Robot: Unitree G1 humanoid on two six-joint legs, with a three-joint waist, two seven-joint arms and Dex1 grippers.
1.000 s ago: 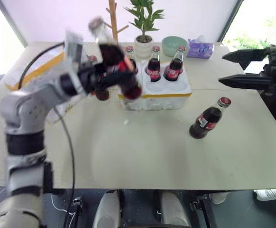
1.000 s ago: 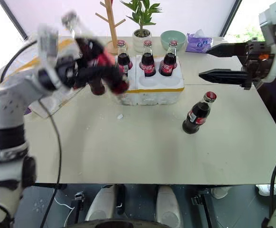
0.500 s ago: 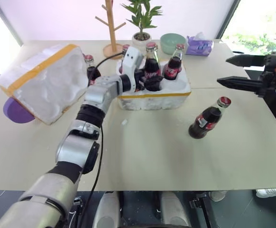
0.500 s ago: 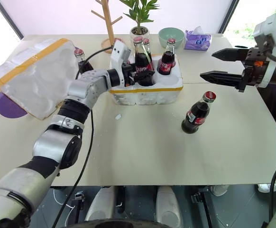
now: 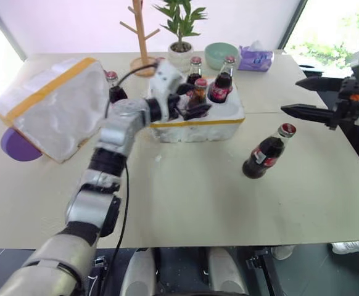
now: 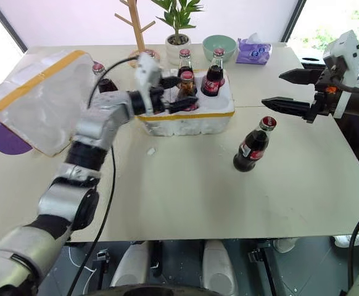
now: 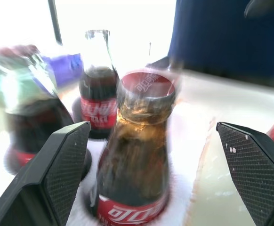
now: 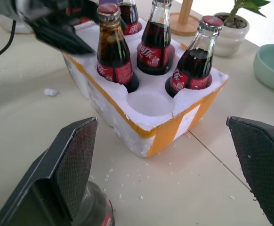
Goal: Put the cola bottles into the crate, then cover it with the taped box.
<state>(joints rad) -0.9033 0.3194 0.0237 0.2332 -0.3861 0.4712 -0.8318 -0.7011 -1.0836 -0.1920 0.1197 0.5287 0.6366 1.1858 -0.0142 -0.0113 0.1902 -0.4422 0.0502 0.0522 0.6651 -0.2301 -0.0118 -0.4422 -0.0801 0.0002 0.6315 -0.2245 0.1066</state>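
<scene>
The crate (image 5: 224, 117) is a low white foam tray with a yellow band, at the table's far middle. Several cola bottles stand in its wells, and one near well (image 8: 149, 101) is empty. My left gripper (image 5: 193, 100) is open on either side of a red-capped bottle (image 7: 137, 155) standing in a front well, its fingers (image 7: 64, 165) clear of the glass. One bottle (image 5: 264, 153) stands loose on the table to the right; another (image 5: 113, 90) stands left of the crate. My right gripper (image 5: 292, 95) hovers open above and right of the loose bottle. The taped box (image 5: 50, 105) lies tilted at the far left.
A purple disc (image 5: 14, 143) pokes out from under the taped box. Behind the crate stand a wooden peg tree (image 5: 137, 31), a potted plant (image 5: 181, 49), a green bowl (image 5: 221, 54) and a purple tissue pack (image 5: 256, 58). Foam crumbs (image 8: 50, 92) lie before the crate.
My left arm carried a bottle to the crate, set it in a front well and opened its fingers off it. My right gripper sank slightly and stayed open.
</scene>
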